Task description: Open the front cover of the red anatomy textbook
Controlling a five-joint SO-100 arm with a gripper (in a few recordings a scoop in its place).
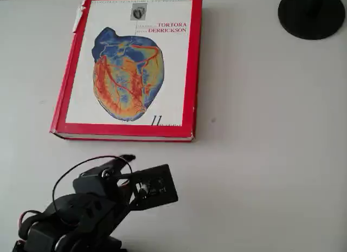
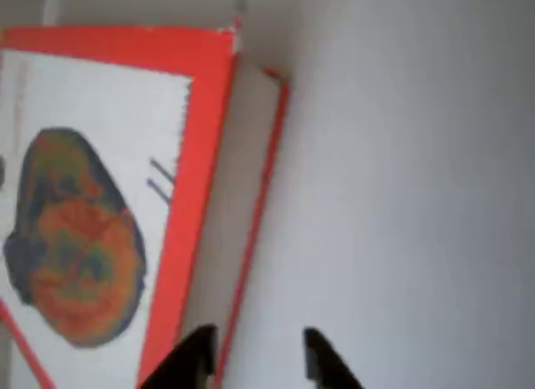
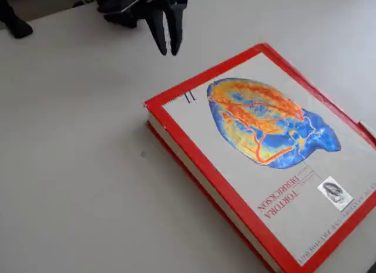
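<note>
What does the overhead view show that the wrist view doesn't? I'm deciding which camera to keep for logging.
Overhead alone: the whole front cover lying shut, with the "TORTORA DERRICKSON" lettering, a round black base at the upper right corner of the table, and the arm's body short of the book's near edge.

Wrist alone: the two dark fingers close up, a gap between them, by the book's page edge, and the white page block between the red boards.

Both: the red anatomy textbook with its heart picture, closed on the pale table.
</note>
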